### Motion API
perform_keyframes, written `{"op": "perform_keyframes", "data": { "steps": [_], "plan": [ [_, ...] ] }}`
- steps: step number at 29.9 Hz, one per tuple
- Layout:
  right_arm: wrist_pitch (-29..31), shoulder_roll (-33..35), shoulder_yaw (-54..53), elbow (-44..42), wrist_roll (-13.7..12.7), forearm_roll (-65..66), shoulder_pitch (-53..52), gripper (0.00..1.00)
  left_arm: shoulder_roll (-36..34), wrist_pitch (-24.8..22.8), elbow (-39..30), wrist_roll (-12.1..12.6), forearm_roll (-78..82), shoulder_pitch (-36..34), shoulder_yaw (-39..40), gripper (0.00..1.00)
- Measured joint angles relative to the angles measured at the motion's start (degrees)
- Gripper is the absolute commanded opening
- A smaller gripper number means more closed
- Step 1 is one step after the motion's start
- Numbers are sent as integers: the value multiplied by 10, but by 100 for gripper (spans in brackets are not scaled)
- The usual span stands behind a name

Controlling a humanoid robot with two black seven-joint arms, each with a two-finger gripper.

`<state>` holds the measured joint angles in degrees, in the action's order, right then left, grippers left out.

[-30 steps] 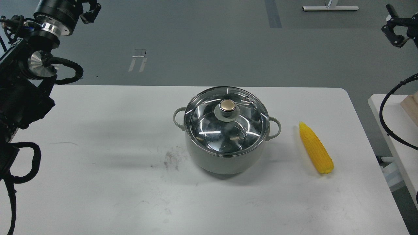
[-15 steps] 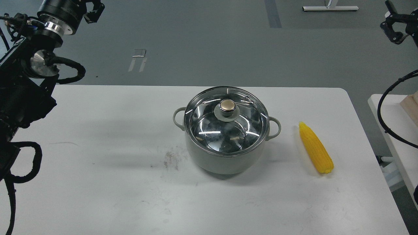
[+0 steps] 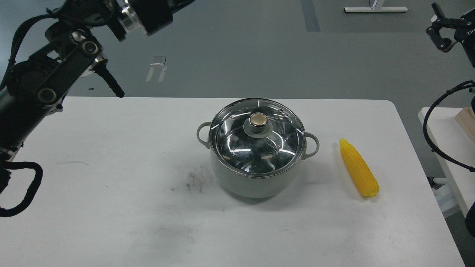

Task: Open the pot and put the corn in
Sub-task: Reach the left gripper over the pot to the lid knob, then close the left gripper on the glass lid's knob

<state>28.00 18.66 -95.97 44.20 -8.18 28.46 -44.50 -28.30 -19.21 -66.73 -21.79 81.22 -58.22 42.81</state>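
A white table [image 3: 111,207] is filling most of the head view, with scuff marks [image 3: 193,181] smudging its surface at about 8 o'clock from the pot. Nearest of the task's things, the corn [image 3: 359,168] is lying flat on the table at roughly 4 o'clock from the pot, well apart from it, its blunt end pointing toward the near edge and its tapered tip pointing away.

The pot [image 3: 256,178] is sitting upright near the table's middle, with a small loop handle showing at 9 o'clock and another at 3 o'clock on its pale grey-green body. The glass lid [image 3: 237,148] is resting on the rim, closing the pot, and its gold knob [image 3: 258,119] is standing at the lid's centre. Nothing is touching the pot, the lid or the corn.

Farther off, the left arm [image 3: 48,81] is reaching in from 9 o'clock toward 11 o'clock, above the table's far left corner; its far end is running out past the top edge, so the left gripper is lying only partly outside the view. At 2 o'clock, the right gripper [image 3: 439,27] is hanging over the grey floor [image 3: 237,55] beyond the table, well apart from everything; it is showing small and dark, and I cannot tell whether its fingers are apart or together.
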Motion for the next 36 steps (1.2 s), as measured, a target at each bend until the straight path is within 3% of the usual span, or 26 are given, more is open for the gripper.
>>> {"op": "perform_keyframes", "data": {
  "steps": [5,12,23,36],
  "plan": [
    [0,-1,-1,2,0,-1,-1,100,7,74,-28,-30,192,-4,-83,80],
    [0,0,-1,2,0,-2,-2,100,24,132,-38,-61,313,-10,-178,80],
    [0,2,-3,9,0,-3,-1,100,50,144,-32,-62,352,-3,-246,77],
    [0,0,-5,10,0,-3,0,100,63,158,10,-62,352,21,-260,75]
  ]
}}
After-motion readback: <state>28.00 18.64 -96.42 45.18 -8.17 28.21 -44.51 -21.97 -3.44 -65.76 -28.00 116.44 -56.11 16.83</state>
